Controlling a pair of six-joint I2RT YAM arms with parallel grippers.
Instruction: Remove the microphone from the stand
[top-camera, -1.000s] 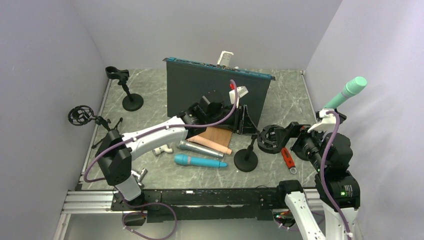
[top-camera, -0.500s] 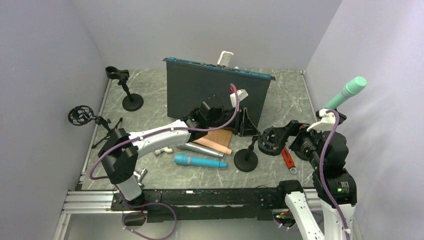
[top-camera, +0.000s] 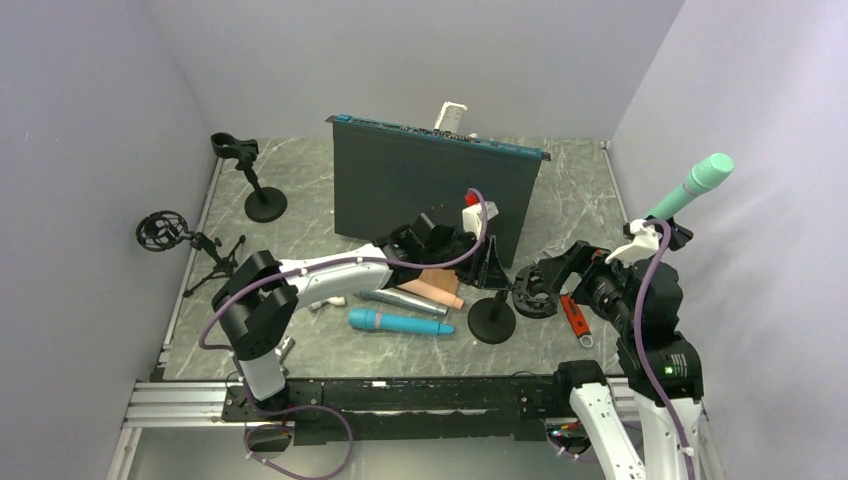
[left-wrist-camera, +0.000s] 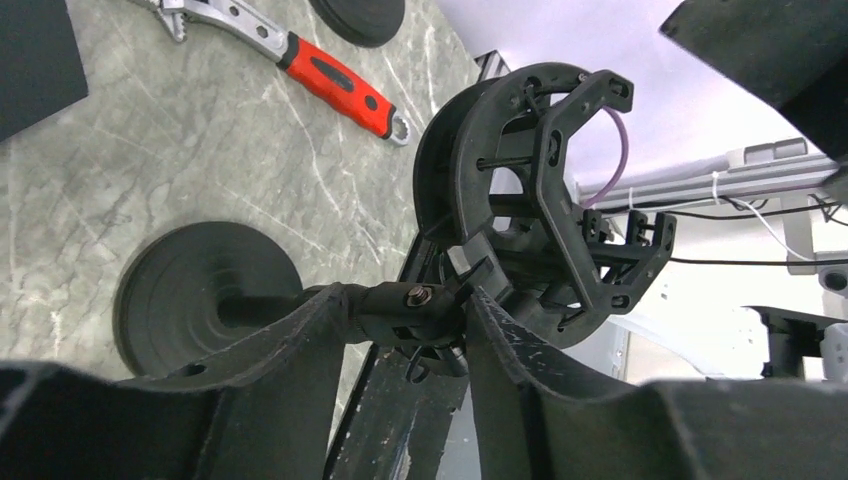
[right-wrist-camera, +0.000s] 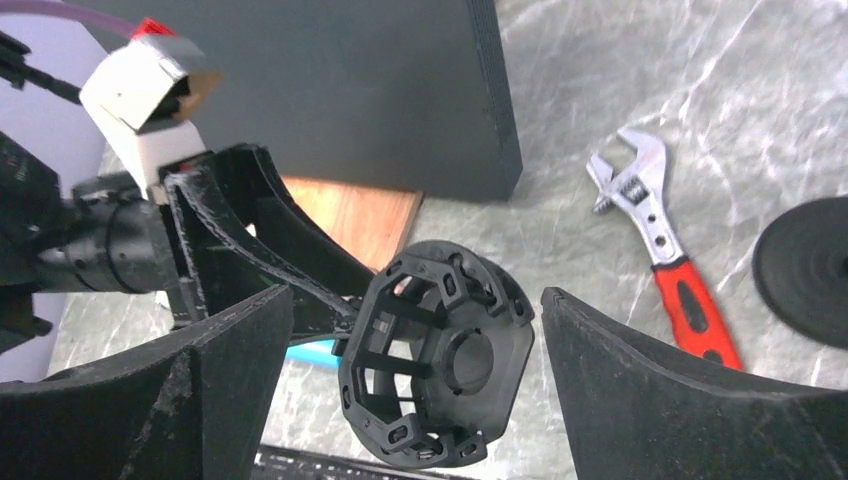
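Note:
A black stand with a round base (top-camera: 492, 322) carries an empty black shock mount (top-camera: 538, 284). My left gripper (top-camera: 493, 268) is around the stand's swivel joint (left-wrist-camera: 408, 299), just under the mount (left-wrist-camera: 545, 190). My right gripper (top-camera: 562, 266) is open, its fingers on either side of the mount (right-wrist-camera: 440, 355) without touching it. A teal microphone (top-camera: 692, 187) stands tilted in a clip at the far right, above the right arm. A blue microphone (top-camera: 400, 322), a silver one and a pink one (top-camera: 410, 298) lie on the table.
A dark board (top-camera: 435, 190) stands upright behind the left arm, with a wooden block (top-camera: 436, 272) at its foot. A red-handled wrench (top-camera: 575, 318) lies right of the stand. Two more stands (top-camera: 252, 180) (top-camera: 165, 232) are at the far left. Another round base (right-wrist-camera: 805, 270) sits beyond the wrench.
My left gripper has moved lower at the stand's joint and opened slightly. My right arm has dropped slightly, and the mount has shifted a little down and left.

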